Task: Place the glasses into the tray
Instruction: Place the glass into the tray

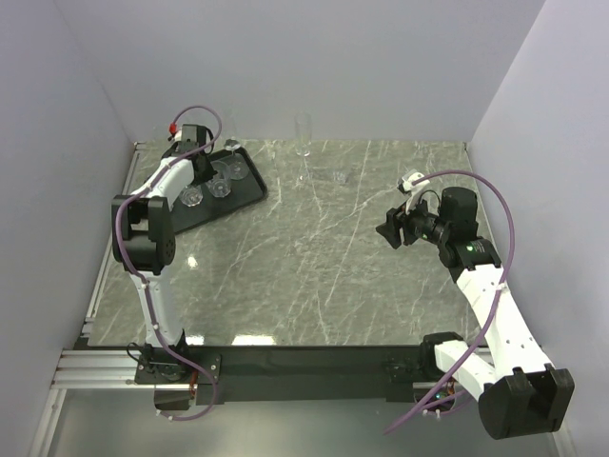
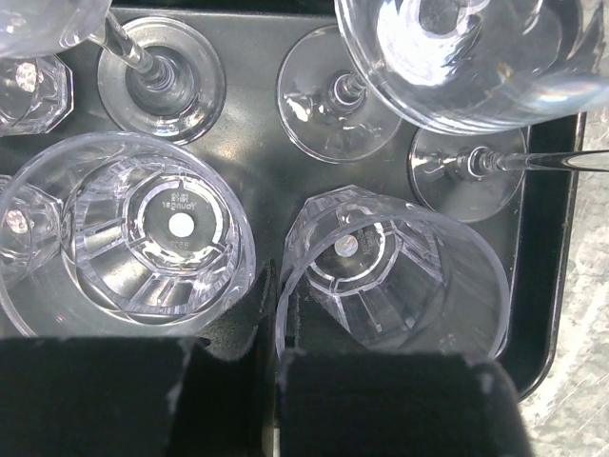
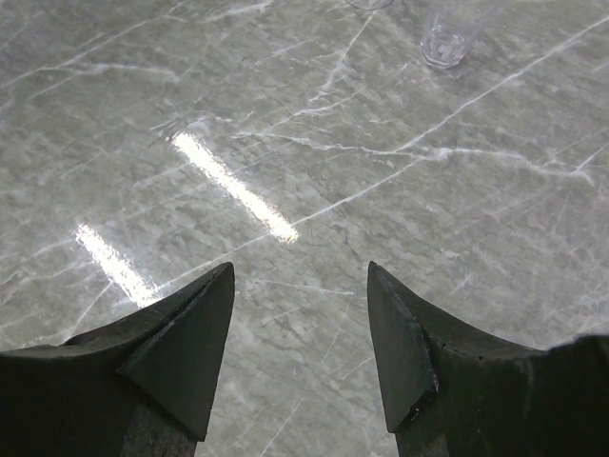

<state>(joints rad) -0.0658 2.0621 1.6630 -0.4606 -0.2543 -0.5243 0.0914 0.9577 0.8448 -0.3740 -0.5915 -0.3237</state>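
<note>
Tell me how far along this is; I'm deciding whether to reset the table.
Done: several glasses stand in the tray. In hand: the left gripper grips the rim of a tumbler there. Remaining: a flute and a short glass on the table; the right gripper is open, empty.

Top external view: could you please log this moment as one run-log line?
left gripper: shut on tumbler rim, over tray | right gripper: open, empty, above table | outside tray: flute, short glass

Left end effector (image 1: 203, 169) sits among glasses (image 1: 221, 187) in the tray (image 1: 253, 190)
</note>
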